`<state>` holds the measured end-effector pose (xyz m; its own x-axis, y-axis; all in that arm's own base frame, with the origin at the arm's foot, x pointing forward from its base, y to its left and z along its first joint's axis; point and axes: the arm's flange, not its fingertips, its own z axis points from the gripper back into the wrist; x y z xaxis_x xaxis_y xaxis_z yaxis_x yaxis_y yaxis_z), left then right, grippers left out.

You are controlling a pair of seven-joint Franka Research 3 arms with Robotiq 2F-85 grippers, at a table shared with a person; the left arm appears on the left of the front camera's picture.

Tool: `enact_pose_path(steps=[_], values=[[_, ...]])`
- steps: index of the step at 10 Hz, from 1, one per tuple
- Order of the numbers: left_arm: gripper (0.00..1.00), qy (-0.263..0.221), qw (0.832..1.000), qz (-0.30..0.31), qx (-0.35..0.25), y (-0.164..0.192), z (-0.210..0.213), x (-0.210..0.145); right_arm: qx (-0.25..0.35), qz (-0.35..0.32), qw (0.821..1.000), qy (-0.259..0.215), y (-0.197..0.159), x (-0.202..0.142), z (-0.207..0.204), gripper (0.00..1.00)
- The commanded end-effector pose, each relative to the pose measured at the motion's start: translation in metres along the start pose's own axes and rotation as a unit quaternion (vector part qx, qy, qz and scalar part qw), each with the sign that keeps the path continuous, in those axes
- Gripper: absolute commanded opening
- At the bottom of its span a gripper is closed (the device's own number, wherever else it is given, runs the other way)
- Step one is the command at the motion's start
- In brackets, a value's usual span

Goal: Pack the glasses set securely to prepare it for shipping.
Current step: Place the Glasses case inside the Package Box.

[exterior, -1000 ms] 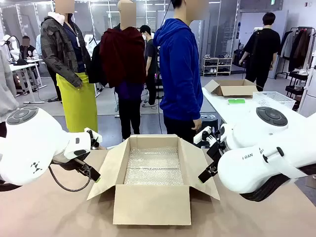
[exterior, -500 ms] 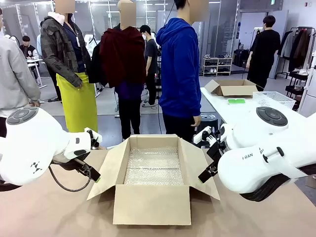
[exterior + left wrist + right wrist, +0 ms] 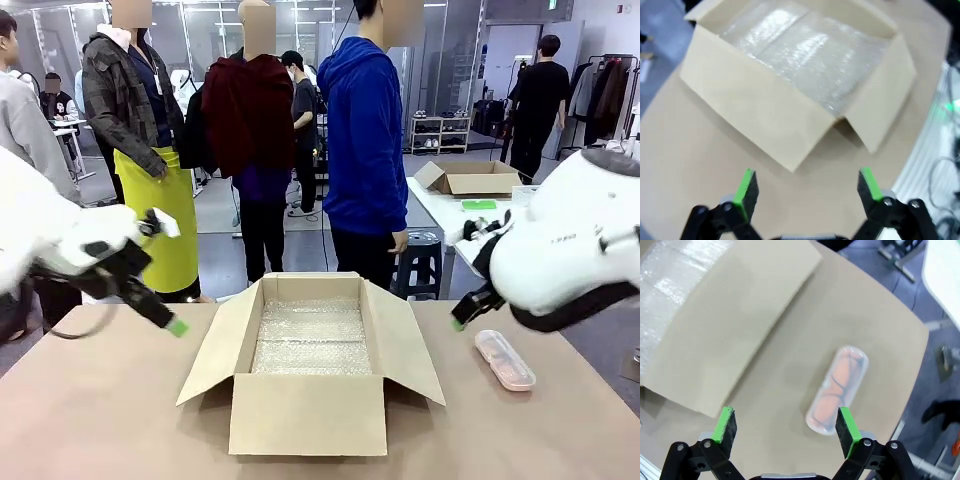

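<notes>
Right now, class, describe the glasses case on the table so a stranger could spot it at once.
Find the big open cardboard box mid-table. On the tabletop to its right, apart from it, lies the pink case. It is small, flat and oblong, with a clear lid showing spectacles.

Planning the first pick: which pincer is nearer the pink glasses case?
Right. The right pincer hangs open close above the pink case; the left pincer hovers open across the cardboard box, on its other side.
</notes>
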<state>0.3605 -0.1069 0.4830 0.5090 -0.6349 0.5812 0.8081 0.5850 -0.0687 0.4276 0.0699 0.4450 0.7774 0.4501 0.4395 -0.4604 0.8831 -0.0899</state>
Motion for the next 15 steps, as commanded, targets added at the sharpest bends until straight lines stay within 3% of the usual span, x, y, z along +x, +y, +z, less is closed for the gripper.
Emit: enact_pose_path(steps=[1,2,4,5,6,15], values=[[1.00,-0.001,0.998,-0.038,-0.054,0.010,0.032,-0.033,0.009,-0.057,0.997,0.051,-0.032,0.007,-0.011,1.00],[1.00,-0.024,0.995,-0.054,-0.081,0.001,0.043,-0.041,0.014,-0.080,0.994,0.074,-0.051,0.006,-0.025,1.00],[1.00,-0.053,0.992,-0.086,-0.073,-0.016,0.058,-0.052,0.016,-0.101,0.989,0.109,-0.080,-0.001,-0.061,1.00],[1.00,-0.074,0.993,-0.066,-0.066,-0.022,0.060,-0.054,0.029,-0.112,0.989,0.097,-0.088,-0.003,-0.075,1.00],[1.00,-0.038,0.994,-0.076,-0.069,0.002,0.062,-0.032,0.034,-0.109,0.988,0.102,-0.089,-0.003,-0.083,1.00],[1.00,-0.038,0.994,-0.076,-0.069,0.002,0.062,-0.032,0.036,-0.140,0.978,0.149,-0.104,0.003,-0.162,1.00]])
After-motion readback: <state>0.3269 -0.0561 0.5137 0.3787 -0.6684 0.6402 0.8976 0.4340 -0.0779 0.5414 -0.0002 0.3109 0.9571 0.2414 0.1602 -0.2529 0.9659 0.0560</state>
